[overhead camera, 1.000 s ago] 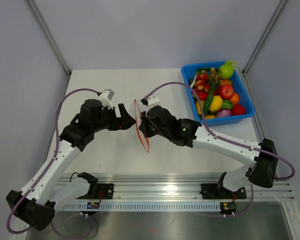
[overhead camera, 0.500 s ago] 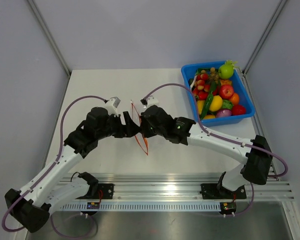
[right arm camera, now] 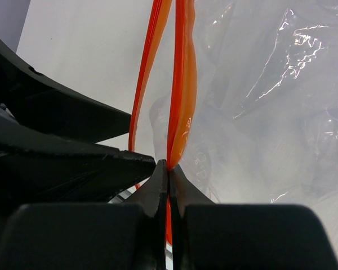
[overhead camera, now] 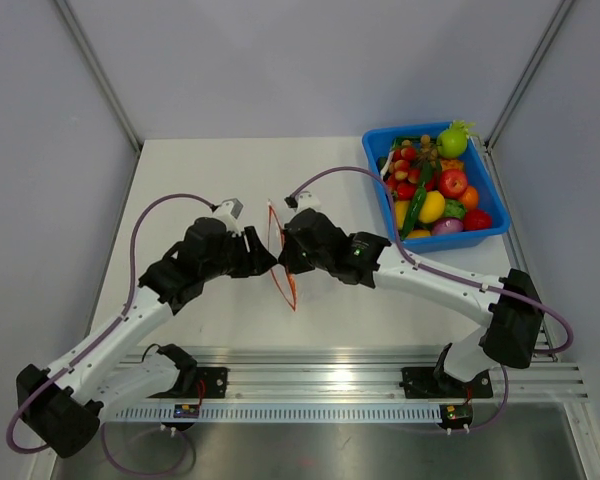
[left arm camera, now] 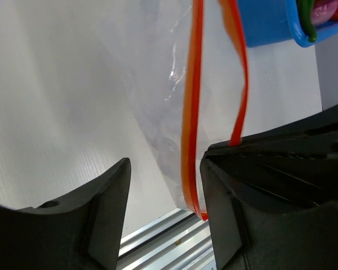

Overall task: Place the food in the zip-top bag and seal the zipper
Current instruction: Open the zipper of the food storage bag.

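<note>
Well left of the blue bin (overhead camera: 375,141), the zip-top bag (left arm camera: 158,101) hangs over the table (overhead camera: 200,170) between the 2 grippers. Its zipper (left arm camera: 190,112) is uppermost and runs lengthwise from the far side toward the arm bases, with its 2 orange lips parted. The right gripper (right arm camera: 168,166) is pinched tight on 1 lip. The left gripper (left arm camera: 164,169) is closing, with the other lip between its fingers, close by 1 of them. The food (overhead camera: 435,190) lies heaped in that bin.
</note>
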Robot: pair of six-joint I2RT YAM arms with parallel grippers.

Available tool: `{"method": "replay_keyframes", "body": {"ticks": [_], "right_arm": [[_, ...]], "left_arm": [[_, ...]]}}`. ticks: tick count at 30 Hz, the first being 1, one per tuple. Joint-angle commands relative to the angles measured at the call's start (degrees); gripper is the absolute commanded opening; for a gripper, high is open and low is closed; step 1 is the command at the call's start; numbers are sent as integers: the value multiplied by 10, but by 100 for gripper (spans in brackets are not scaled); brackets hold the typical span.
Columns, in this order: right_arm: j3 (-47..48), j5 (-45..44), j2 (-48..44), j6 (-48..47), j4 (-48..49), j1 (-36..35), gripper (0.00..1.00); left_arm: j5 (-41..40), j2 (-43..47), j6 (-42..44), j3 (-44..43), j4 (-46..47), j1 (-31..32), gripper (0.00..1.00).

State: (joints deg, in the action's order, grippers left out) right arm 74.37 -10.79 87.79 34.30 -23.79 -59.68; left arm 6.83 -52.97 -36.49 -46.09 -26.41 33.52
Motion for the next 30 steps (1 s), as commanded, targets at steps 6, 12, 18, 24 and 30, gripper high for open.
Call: {"method": "replay_keyframes", "body": {"ticks": [6,12,18,24,30], "right_arm": [[1,12,-29,17,28,13,0],[-30,34,-46,30,49,63,0],[1,73,-14,23,67,102,0],[63,103,34,43,98,105,0],[-4,82,26,101,130,139,0]], "left_arm": [[-31,-25,-11,14,49,2,41],[-89,-28,13,-29,-3,1,2],[-214,-63,70,-175,-137,-17,0],[-324,-145,127,-332,-274,-17,0],[-352,-208,128,-356,-298,0,0]]}}
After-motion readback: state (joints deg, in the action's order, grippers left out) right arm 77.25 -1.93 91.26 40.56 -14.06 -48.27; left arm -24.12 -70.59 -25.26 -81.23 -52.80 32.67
